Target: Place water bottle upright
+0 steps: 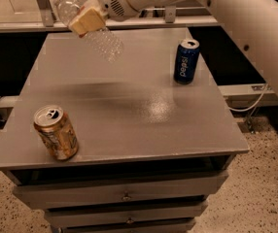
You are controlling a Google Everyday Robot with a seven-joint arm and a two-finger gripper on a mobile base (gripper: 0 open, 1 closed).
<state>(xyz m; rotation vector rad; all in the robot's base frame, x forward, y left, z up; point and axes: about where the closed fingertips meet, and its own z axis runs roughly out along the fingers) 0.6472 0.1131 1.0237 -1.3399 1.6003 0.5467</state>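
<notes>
The claw sits at the top left of the view, over the far left part of the worktop. It is clamped across the water bottle, with a tan finger pad lying over the bottle's middle and hiding that stretch of it. The bottle is held in the air, clear of the surface, and tilted. Its cap end points up and to the left, and its clear ribbed base end slants down and to the right towards the worktop. The white arm runs from the claw across the top of the view and down the right edge.

A blue Pepsi can stands upright on the far right part of the grey worktop, well apart from the bottle. A gold can stands near the front left corner, upright, with its opened top showing. It is well apart from both the bottle and the blue can. Below the worktop's front edge are grey drawers with small knobs. The unit rests on a speckled floor.
</notes>
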